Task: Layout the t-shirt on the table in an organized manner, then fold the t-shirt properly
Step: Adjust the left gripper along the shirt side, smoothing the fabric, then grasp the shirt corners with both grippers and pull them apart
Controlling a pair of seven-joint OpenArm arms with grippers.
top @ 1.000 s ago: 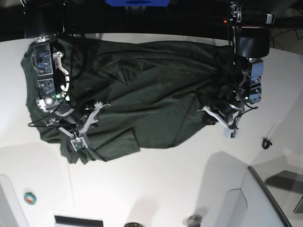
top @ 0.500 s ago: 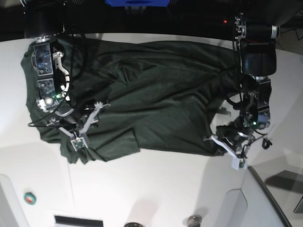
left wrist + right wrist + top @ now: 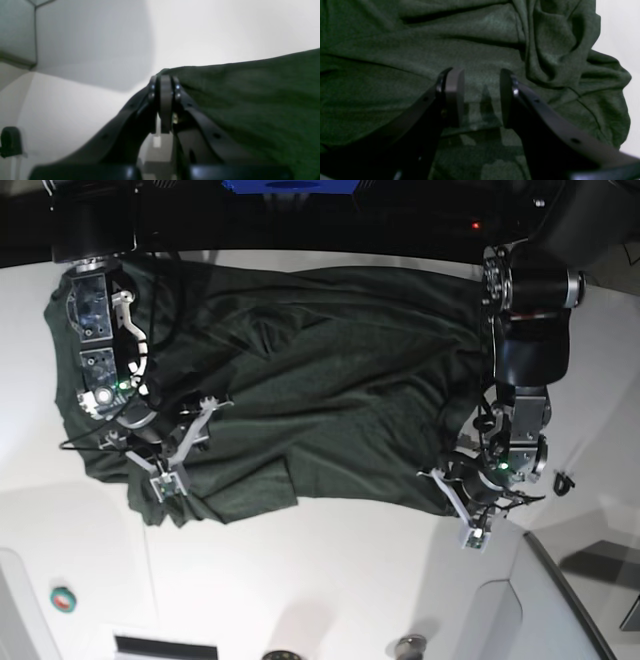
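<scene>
Fabric covers most of the table's (image 3: 330, 580) far half: the dark green t-shirt (image 3: 320, 380) lies wrinkled and spread wide. At about four o'clock of the garment, the left gripper (image 3: 163, 82) is pressed together, pinching the t-shirt's corner edge. At about eight o'clock, the right gripper (image 3: 481, 97) hovers over rumpled cloth with its jaws spread, nothing between them.

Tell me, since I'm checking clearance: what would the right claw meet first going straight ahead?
Probably the t-shirt: the right claw stands open, pointing at flat green fabric directly ahead, though the depth is unclear.
</scene>
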